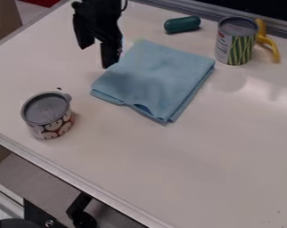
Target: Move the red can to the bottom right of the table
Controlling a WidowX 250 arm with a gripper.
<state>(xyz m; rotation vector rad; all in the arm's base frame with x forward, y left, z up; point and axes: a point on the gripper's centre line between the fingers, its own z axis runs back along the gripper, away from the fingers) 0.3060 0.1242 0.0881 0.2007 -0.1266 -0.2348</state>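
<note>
The gripper point(95, 54) hangs at the upper left of the camera view, beside the cloth's upper left edge. Its two fingers stand apart with nothing between them. Nearer the left table edge, a short can point(49, 115) stands upright, with a grey top and a dark reddish label with pale round shapes. It is apart from the gripper. A taller can point(235, 41) with a green striped label and a small red patch stands upright at the upper right. Neither can is plainly red all over.
A folded blue cloth point(161, 78) lies on the white table point(211, 164), between the cans. A dark green rounded object point(182, 24) lies near the back edge. Some curved yellow object point(269, 41) is right beside the taller can. A metal rim point(80, 183) borders the table's lower left.
</note>
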